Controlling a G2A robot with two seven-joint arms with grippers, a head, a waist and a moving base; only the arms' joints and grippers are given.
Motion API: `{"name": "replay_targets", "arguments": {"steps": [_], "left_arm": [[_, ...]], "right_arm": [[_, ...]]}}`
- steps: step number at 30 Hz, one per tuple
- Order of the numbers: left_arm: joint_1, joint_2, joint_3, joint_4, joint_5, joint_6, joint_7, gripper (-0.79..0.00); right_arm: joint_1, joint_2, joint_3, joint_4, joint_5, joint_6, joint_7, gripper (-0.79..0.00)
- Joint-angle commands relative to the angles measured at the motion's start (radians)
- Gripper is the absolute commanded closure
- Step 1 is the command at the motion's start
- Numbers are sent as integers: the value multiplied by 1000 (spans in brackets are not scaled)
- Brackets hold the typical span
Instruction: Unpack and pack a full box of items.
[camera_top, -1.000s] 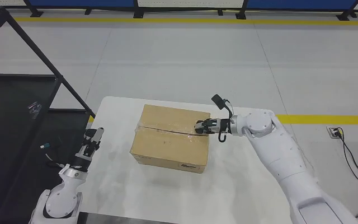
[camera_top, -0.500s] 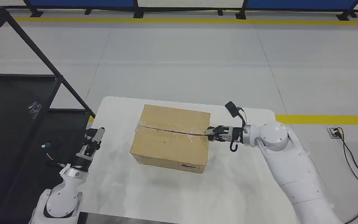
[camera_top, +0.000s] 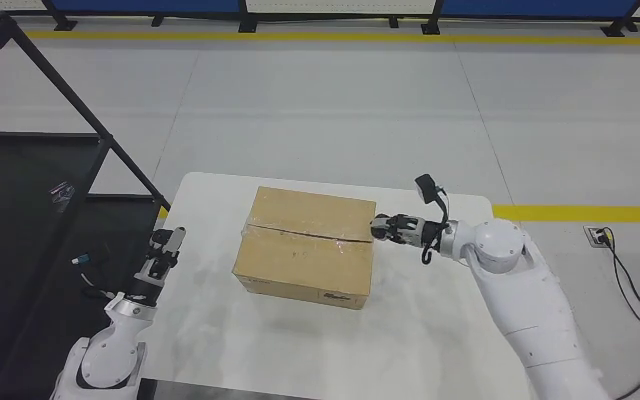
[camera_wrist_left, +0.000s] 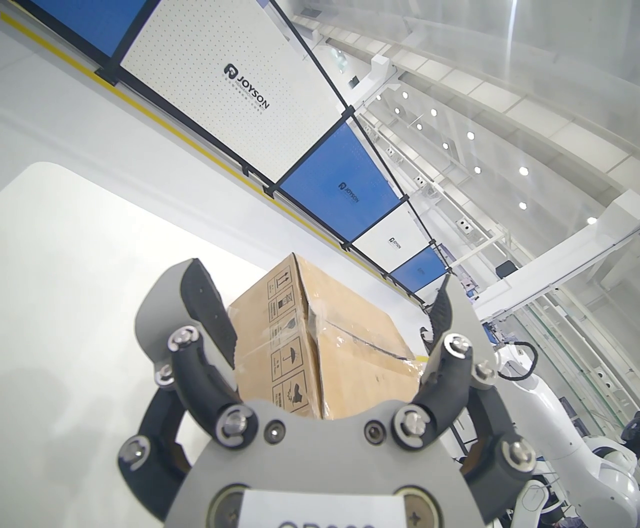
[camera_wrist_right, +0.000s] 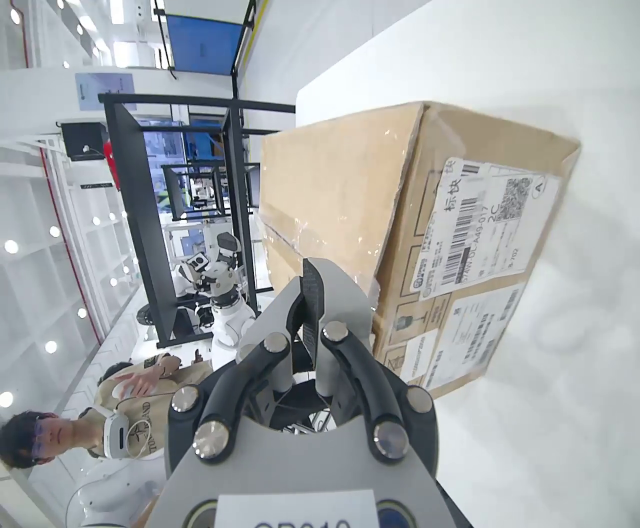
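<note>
A closed brown cardboard box (camera_top: 305, 245) sits in the middle of the white table (camera_top: 420, 330), its top seam covered with clear tape that looks torn along the middle. My right gripper (camera_top: 379, 229) is shut with nothing in it, at the box's right end by the top seam; in the right wrist view the gripper (camera_wrist_right: 311, 280) sits just off the box (camera_wrist_right: 350, 190) edge. My left gripper (camera_top: 165, 243) stands open near the table's left edge, apart from the box. In the left wrist view the left gripper (camera_wrist_left: 320, 305) frames the box (camera_wrist_left: 320, 350) farther off.
A black metal frame (camera_top: 80, 150) stands beside the table's left side. The box carries white shipping labels (camera_wrist_right: 480, 225) on its end face. Bare table lies in front of the box and to its right.
My right gripper has drawn back to the right along the box's top seam, from over the lid to just past the right end. The left arm has kept still.
</note>
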Motion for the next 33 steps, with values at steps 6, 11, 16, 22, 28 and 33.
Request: {"name": "replay_targets", "arguments": {"steps": [6,11,16,22,28,33], "left_arm": [[-4,1,-1,4,-1,0,-2,-785],[-10,3,-2,11,-4,-2,-6,-785],[-18,3,0,17,-8,-4,-9,-785],[-30,5,1,29,-17,-10,-17,-785],[-54,9,-12,34,-10,-25,-20,-785],[-55,10,-15,33,4,-28,-15,-785]], "right_arm": [[36,-7,-51,67,-30,42,0,0],[65,-10,-70,117,-34,37,8,0],[83,-9,-71,152,-18,21,21,0],[75,3,-32,152,30,-62,56,0],[11,34,57,64,16,-128,-23,-785],[5,36,60,52,2,-131,-37,-139]]}}
